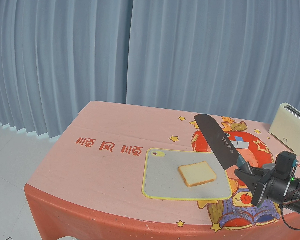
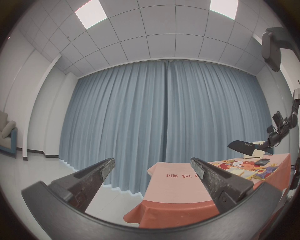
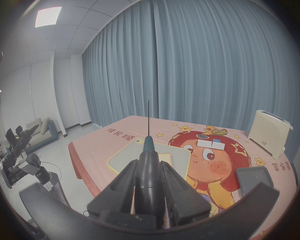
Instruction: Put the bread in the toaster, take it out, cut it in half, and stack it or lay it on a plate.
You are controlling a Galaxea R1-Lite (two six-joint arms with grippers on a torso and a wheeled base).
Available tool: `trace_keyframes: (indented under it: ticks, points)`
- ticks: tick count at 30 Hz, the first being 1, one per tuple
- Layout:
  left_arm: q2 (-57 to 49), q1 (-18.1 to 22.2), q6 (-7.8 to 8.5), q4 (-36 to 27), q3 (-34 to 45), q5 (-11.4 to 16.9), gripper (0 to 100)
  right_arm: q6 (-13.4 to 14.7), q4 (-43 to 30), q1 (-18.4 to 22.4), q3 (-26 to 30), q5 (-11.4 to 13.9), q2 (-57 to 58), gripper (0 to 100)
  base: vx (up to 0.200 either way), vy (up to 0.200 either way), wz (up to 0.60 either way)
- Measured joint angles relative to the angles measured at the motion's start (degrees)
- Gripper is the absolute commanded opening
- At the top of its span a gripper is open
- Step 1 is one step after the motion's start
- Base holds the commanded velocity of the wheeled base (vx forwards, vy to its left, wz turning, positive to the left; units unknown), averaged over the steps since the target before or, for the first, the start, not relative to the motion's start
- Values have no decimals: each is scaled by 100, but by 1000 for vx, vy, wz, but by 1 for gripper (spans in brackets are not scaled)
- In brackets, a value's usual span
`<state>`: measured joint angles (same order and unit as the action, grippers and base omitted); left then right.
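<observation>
1 bread (image 1: 197, 173), 1 board (image 1: 161, 178), 1 knife (image 1: 217, 139), 1 toaster (image 1: 290, 130), 1 dark dish (image 3: 253, 178). The bread is a pale, square, uncut slice with tan crust, flat on the grey, yellow-rimmed board on the surface (image 1: 108, 178). Right jaws clamp the knife's handle, its blade above the board's right edge. Left jaws stand apart, holding nothing.
</observation>
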<state>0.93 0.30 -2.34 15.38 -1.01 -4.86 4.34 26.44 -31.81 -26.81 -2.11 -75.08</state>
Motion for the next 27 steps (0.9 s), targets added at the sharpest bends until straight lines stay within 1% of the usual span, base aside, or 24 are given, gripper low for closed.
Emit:
trace_keyframes:
  ticks: [3,10,12,16,19,24,27]
  points:
    - [0,-6,29,-1,0,187,100,-2,-1,-5,5,0,4,0,0,0,0]
    - [0,-6,-39,-234,0,251,100,-32,16,-2,32,0,9,0,0,0,0]
    - [0,-6,-63,-176,0,306,100,-35,13,-5,40,0,11,0,0,0,0]
    - [6,-6,-99,-55,-28,522,100,-38,16,-2,40,0,20,0,0,0,0]
    - [105,-6,-96,11,-88,581,100,-38,16,-2,40,0,20,0,0,0,0]
    - [524,-17,-63,522,-110,689,100,-40,11,-6,40,0,20,0,0,0,0]
    - [883,-21,10,864,-116,820,100,-54,11,-17,51,-5,22,0,0,0,0]
